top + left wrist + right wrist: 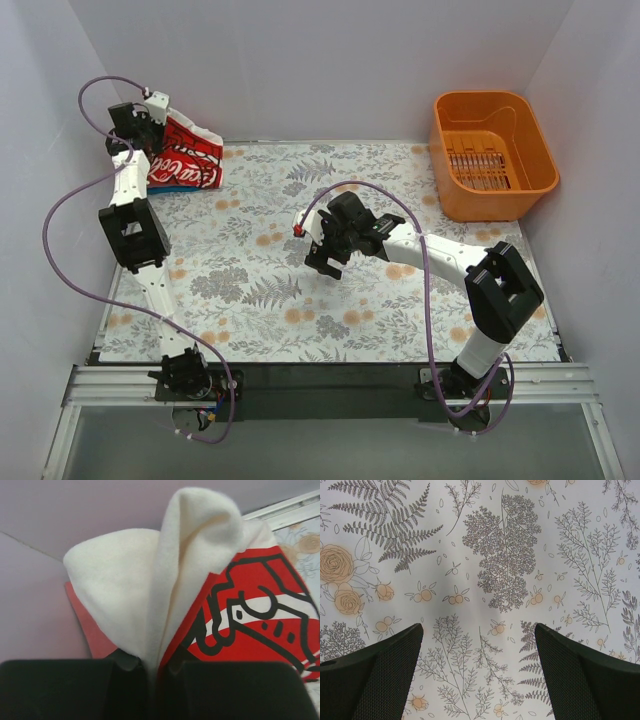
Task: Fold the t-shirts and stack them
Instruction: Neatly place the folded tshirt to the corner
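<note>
- The left claw [152,115] is up at about 10 o'clock on the table, in the far left corner by the wall.
- Its two black fingers [75,690] are pressed tight together on a fold of the white t-shirt [120,595]. The soft white cloth sticks up from between them like a little tent.
- The white t-shirt [188,155] has a big red print with white swirly writing. It hangs from the claw, and its lower part rests on the flowery table cover [250,290] at 10 o'clock.
- In the left wrist view a bit of plain red cloth [84,622] peeks out behind the white fold. I cannot tell if it is another shirt.
- The right claw [322,262] is near the middle of the table, pointing down at the cover.
- Its fingers [375,680] are spread wide apart and hold nothing. Between them you see only the ferns and orange roses of the table cover [500,555].
- The right claw is well apart from the t-shirt.
- An orange plastic basket [446,190] sits at about 2 o'clock, in the far right corner.
- Purple cables [52,225] loop along both arms.
</note>
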